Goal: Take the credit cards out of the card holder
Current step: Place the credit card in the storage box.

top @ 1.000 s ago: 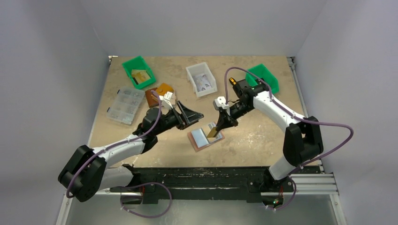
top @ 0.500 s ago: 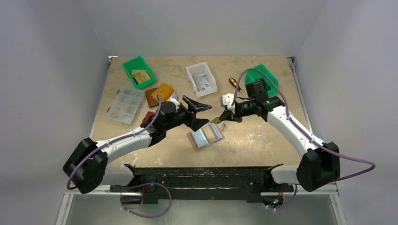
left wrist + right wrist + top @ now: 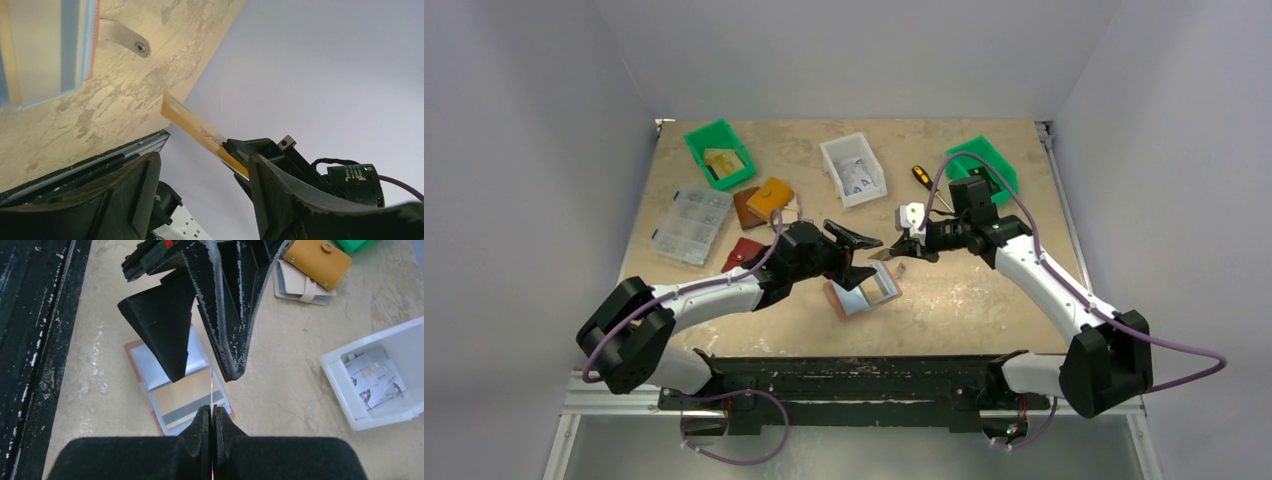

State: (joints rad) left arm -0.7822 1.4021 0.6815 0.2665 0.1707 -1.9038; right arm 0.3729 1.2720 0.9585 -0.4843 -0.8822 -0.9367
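I have the right claw (image 3: 211, 412) pinched fully shut on one end of a tan-gold credit card (image 3: 195, 127), holding it edge-up in the air above the table (image 3: 964, 290). The left claw (image 3: 205, 160) stands open, one finger on either side of the card's free end with a gap on both sides; it grips nothing that I can see. The card holder (image 3: 861, 293) lies open and flat on the table just below both claws, with more cards showing in its clear sleeves.

Card holder (image 3: 45, 50) cut off at top-left edge; tan card (image 3: 192, 127) rear end hidden inside right claw (image 3: 229, 148).
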